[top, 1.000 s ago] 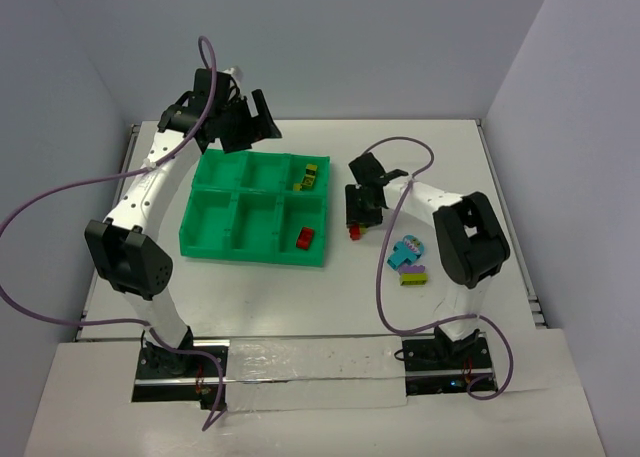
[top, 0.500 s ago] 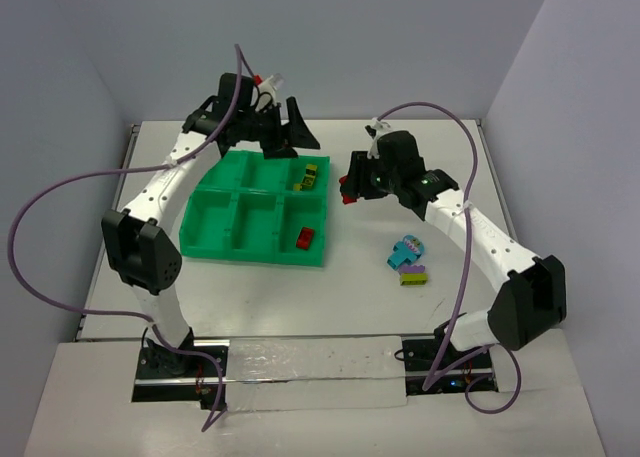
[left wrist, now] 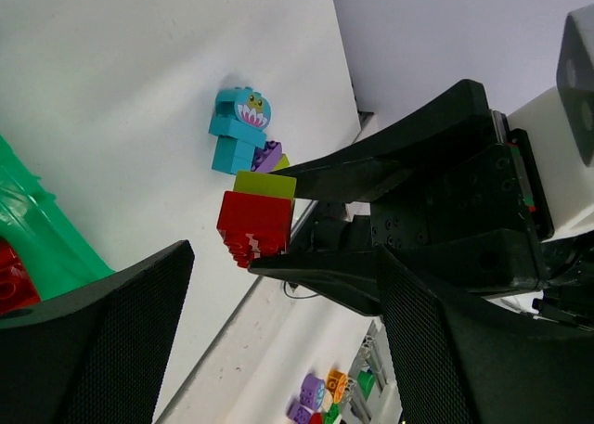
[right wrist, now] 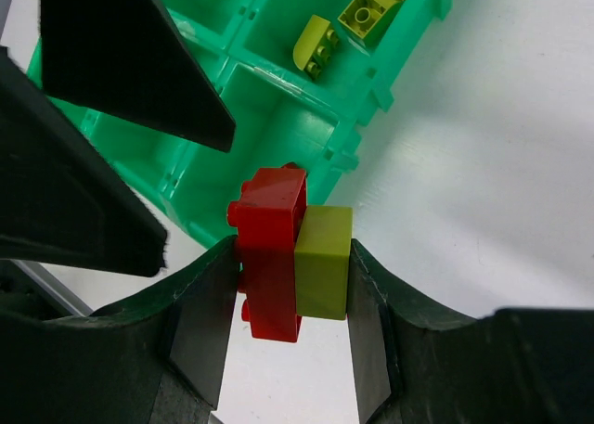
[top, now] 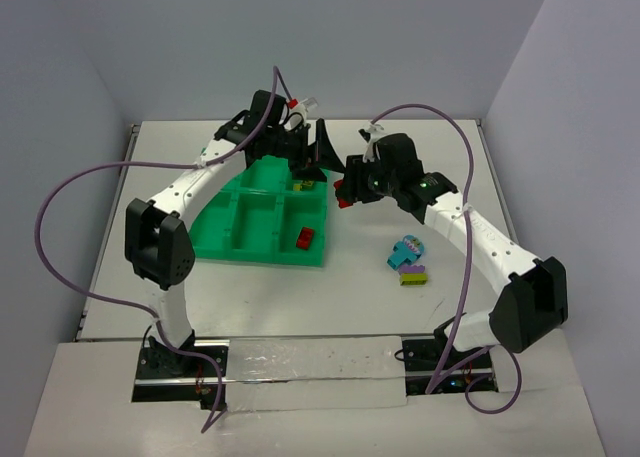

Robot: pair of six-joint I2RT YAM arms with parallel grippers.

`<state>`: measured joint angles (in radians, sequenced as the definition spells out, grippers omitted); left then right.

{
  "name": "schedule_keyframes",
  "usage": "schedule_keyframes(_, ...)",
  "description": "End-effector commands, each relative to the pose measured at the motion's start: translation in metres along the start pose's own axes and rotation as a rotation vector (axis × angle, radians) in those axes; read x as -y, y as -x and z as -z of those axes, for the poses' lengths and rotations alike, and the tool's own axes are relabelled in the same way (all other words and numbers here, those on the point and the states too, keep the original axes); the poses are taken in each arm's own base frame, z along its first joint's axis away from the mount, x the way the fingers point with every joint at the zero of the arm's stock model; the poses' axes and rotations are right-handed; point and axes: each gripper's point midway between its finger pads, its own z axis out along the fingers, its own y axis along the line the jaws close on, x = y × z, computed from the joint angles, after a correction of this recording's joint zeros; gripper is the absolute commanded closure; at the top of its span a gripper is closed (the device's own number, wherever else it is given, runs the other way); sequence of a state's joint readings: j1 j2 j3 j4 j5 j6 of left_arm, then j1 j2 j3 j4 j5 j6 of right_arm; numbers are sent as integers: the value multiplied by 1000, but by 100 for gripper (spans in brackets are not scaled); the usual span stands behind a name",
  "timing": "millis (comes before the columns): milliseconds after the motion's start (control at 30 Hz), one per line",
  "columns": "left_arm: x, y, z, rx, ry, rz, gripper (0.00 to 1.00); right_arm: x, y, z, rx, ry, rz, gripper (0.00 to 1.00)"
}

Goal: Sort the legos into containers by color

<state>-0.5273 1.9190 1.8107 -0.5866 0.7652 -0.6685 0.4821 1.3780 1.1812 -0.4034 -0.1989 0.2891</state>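
Right fingers (right wrist: 200, 322) clamp a red brick (right wrist: 269, 257) stuck to a yellow-green brick (right wrist: 323, 262), held in the air just off the right edge of the tray (top: 250, 251). Left fingers (left wrist: 102, 350) are spread wide and face the pair, probably to pull the two colours apart before binning. Other bricks (top: 408, 260) lie on the worktop (top: 350, 297).

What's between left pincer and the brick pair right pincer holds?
Nothing; left wrist view shows a bare gap from the open left pincer to the red and yellow-green plastic brick pair in the right pincer.
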Motion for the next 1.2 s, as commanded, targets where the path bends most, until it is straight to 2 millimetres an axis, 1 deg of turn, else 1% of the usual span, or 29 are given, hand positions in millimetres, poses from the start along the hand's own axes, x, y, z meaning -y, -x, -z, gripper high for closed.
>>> schedule_keyframes(0, 2, -10, -12, -53, -33, -19, 16, -14, 22, 12, 94, 38, 34, 68)
schedule_keyframes(100, -1, -15, -15, -70, -25, -14, 18, -14, 23, 13, 100, 36, 34, 68)
schedule_keyframes(200, -6, -21, -20, -92, -28, -1, 18, -15, 22, 13, 101, 40, 31, 68)
schedule_keyframes(300, -5, -25, -22, -107, -40, 0, 20, -16, 24, 13, 106, 42, 28, 68)
schedule_keyframes(367, -5, -27, -23, -114, -48, 0, 23, -16, 24, 13, 106, 44, 28, 68)
schedule_keyframes(500, -3, -31, -22, -124, -76, 7, 32, -15, 25, 12, 110, 39, 26, 68)
schedule_keyframes(600, 0, -33, -23, -132, -92, 6, 32, -15, 25, 12, 113, 40, 22, 68)
schedule_keyframes(700, 2, -33, -22, -133, -98, 2, 41, -15, 25, 11, 114, 39, 17, 68)
schedule_keyframes(767, 2, -33, -22, -132, -102, 0, 51, -16, 26, 11, 117, 40, 15, 68)
schedule_keyframes(867, 3, -32, -22, -128, -105, 2, 75, -15, 27, 11, 118, 37, 15, 68)
schedule_keyframes(900, 3, -32, -22, -131, -107, 2, 78, -15, 27, 11, 118, 37, 15, 67)
schedule_keyframes(933, 5, -32, -22, -131, -110, 1, 88, -15, 26, 11, 116, 35, 14, 66)
schedule_keyframes(967, 6, -31, -22, -131, -114, 0, 97, -14, 26, 11, 115, 33, 12, 65)
schedule_keyframes(1000, 6, -31, -21, -129, -112, 0, 99, -14, 25, 11, 113, 32, 12, 65)
schedule_keyframes(1067, 6, -31, -22, -127, -111, -3, 100, -14, 25, 10, 111, 31, 11, 63)
schedule_keyframes(1133, 6, -29, -21, -120, -105, -8, 100, -14, 24, 11, 107, 29, 6, 59)
schedule_keyframes(1167, 7, -27, -20, -114, -104, -11, 100, -14, 24, 11, 106, 29, 5, 54)
